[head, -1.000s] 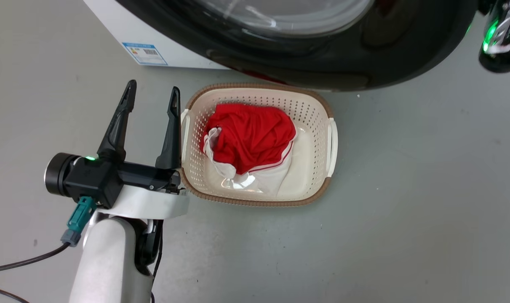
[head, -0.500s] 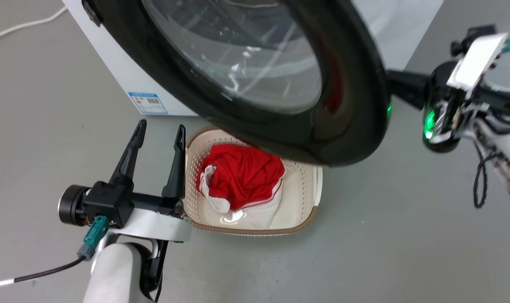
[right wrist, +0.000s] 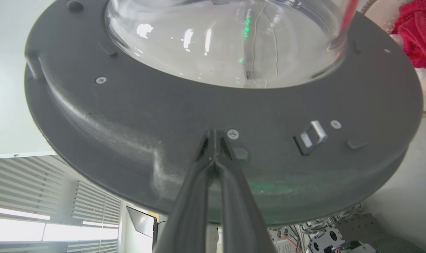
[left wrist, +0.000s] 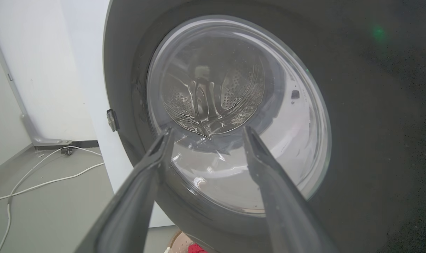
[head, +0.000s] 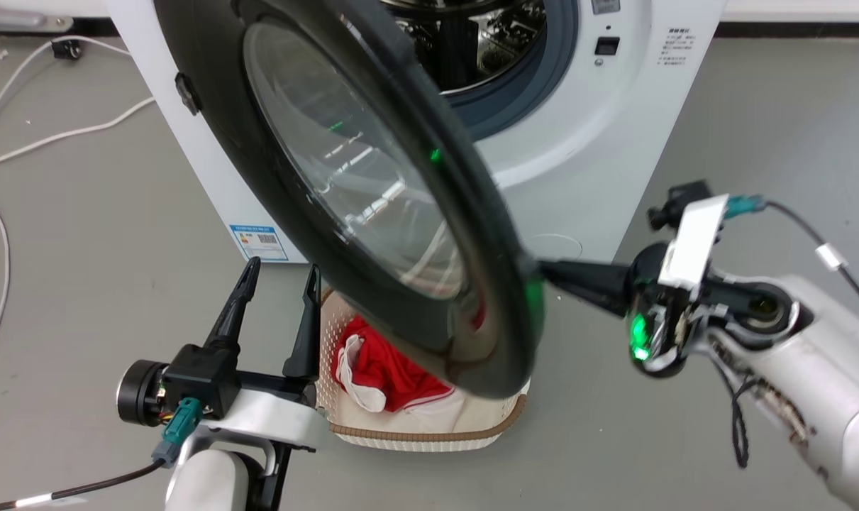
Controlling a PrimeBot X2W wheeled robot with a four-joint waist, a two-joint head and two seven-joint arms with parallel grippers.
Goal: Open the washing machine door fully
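Note:
The white washing machine (head: pixel 578 142) stands with its steel drum (head: pixel 472 42) exposed. Its washing machine door (head: pixel 344 177), glossy black with a clear glass bowl, is swung partly out on its left hinge. My right gripper (head: pixel 546 270) reaches in from the right behind the door's free edge. In the right wrist view its fingertips (right wrist: pixel 213 135) are shut together and press on the door's grey inner face (right wrist: pixel 163 116), beside a screw and the latch. My left gripper (head: pixel 280 284) is open and holds nothing. It points at the door's outer glass (left wrist: pixel 234 105), short of it.
A cream basket (head: pixel 429 433) with a red and white cloth (head: pixel 386 362) sits on the floor under the door's lower edge, right next to my left gripper. White cables (head: pixel 18 142) lie on the grey floor left of the machine.
The head camera has tilted up. The door stands further out from the machine than before, with my right gripper following behind its free edge. My left gripper stays open beside the basket.

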